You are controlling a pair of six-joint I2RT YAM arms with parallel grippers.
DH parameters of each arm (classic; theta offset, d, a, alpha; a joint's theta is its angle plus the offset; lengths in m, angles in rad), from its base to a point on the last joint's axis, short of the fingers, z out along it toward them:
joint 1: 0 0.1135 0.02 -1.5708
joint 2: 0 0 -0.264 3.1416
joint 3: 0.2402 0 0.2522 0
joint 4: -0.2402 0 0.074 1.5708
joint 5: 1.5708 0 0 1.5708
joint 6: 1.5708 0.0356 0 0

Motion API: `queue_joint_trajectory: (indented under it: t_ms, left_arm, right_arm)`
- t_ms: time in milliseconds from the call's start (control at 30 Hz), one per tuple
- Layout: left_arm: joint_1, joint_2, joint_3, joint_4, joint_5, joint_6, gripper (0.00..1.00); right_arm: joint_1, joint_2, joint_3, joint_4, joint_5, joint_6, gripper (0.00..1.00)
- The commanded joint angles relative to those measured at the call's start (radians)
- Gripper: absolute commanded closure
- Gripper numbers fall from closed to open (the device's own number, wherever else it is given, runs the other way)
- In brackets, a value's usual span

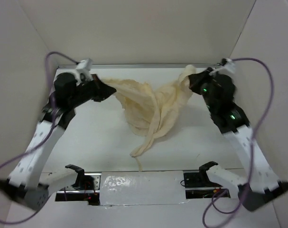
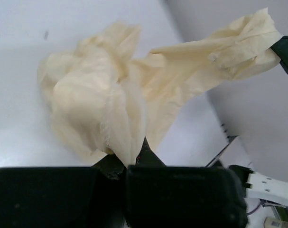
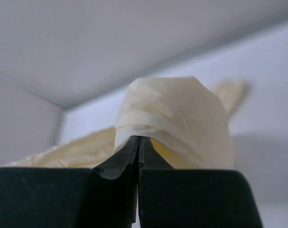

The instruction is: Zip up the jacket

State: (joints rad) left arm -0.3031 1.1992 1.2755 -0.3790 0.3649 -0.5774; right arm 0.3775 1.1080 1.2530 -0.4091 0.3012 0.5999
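At the bottom centre of the left wrist view, the left gripper (image 2: 132, 160) has its jaws pressed together on a thin fold of the jacket (image 2: 101, 104), with the cream cloth running up out of the tips. Low in the right wrist view, the right gripper (image 3: 139, 141) is likewise pinched tight on a bunched edge, which mushrooms above its closed tips. From overhead, the two grips sit at the upper left and upper right of the frame, well apart. The jacket hangs between them in a sagging swag. Its lower folds and one long strip (a sleeve or a hem, I cannot tell which) trail down the middle onto the table (image 1: 106, 142). My reading is that the arms hold it this way to spread the wrinkled cloth and expose the front opening; no zipper or slider can be made out. No container is in view, only the white walls (image 1: 134, 33) round the table.
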Motion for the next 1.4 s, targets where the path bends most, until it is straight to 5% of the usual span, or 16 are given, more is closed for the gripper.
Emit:
queue_joint_trajectory:
  t_ms: [0, 200, 300, 467, 600, 700, 833, 900, 933, 1000, 1033, 1067, 1100, 1133, 1200, 1367]
  left_arm:
    - [-0.011, -0.295, -0.002, 0.002, -0.030, -0.044, 1.00]
    - [-0.008, -0.481, 0.273, -0.119, -0.136, -0.042, 1.00]
    - [-0.008, -0.416, 0.428, -0.181, -0.237, -0.007, 1.00]
    - [-0.008, -0.261, 0.453, -0.196, -0.332, 0.007, 1.00]
    - [0.025, -0.024, 0.453, -0.161, -0.394, 0.030, 1.00]
    - [0.143, 0.199, 0.530, -0.152, -0.273, 0.018, 1.00]
    - [0.239, 0.538, 0.741, -0.144, -0.121, -0.002, 0.99]
    - [0.262, 0.743, 0.862, -0.197, -0.025, 0.001, 0.85]
    - [0.265, 0.808, 0.987, -0.211, 0.003, 0.013, 0.63]
    - [0.262, 0.942, 1.092, -0.215, 0.057, 0.028, 0.25]
    - [0.262, 0.964, 1.095, -0.206, 0.080, 0.037, 0.01]
    - [0.262, 0.976, 1.087, -0.198, 0.103, 0.043, 0.01]
    - [0.262, 0.968, 1.029, -0.177, 0.133, 0.048, 0.01]
    - [0.260, 0.950, 0.989, -0.166, 0.135, 0.059, 0.01]
    - [0.256, 0.728, 0.687, -0.146, 0.097, 0.083, 0.01]
    - [0.234, 0.515, 0.275, -0.135, 0.048, 0.062, 0.01]
  right_arm:
    - [0.038, -0.262, 0.100, 0.004, -0.011, -0.074, 1.00]
    - [0.057, -0.367, 0.434, -0.056, -0.106, -0.135, 1.00]
    - [0.054, -0.248, 0.665, -0.127, 0.023, -0.182, 1.00]
    - [0.044, -0.056, 0.741, -0.140, 0.159, -0.232, 1.00]
    - [-0.073, 0.175, 0.744, -0.119, 0.100, -0.200, 1.00]
    - [-0.234, 0.384, 0.802, -0.122, -0.063, -0.131, 1.00]
    - [-0.350, 0.672, 0.906, -0.106, -0.085, -0.104, 1.00]
    - [-0.370, 0.855, 1.041, -0.158, -0.109, -0.088, 1.00]
    - [-0.402, 0.944, 1.068, -0.158, -0.129, -0.086, 0.99]
    - [-0.422, 0.993, 1.094, -0.120, -0.189, -0.080, 0.88]
    - [-0.434, 1.012, 1.089, -0.111, -0.203, -0.077, 0.67]
    - [-0.439, 1.026, 1.076, -0.099, -0.220, -0.077, 0.51]
    - [-0.440, 1.024, 1.060, -0.096, -0.240, -0.080, 0.10]
    - [-0.440, 1.003, 1.044, -0.091, -0.238, -0.081, 0.01]
    - [-0.398, 0.826, 0.797, -0.105, -0.193, -0.145, 0.00]
    - [-0.267, 0.615, 0.461, -0.122, -0.143, -0.114, 0.00]
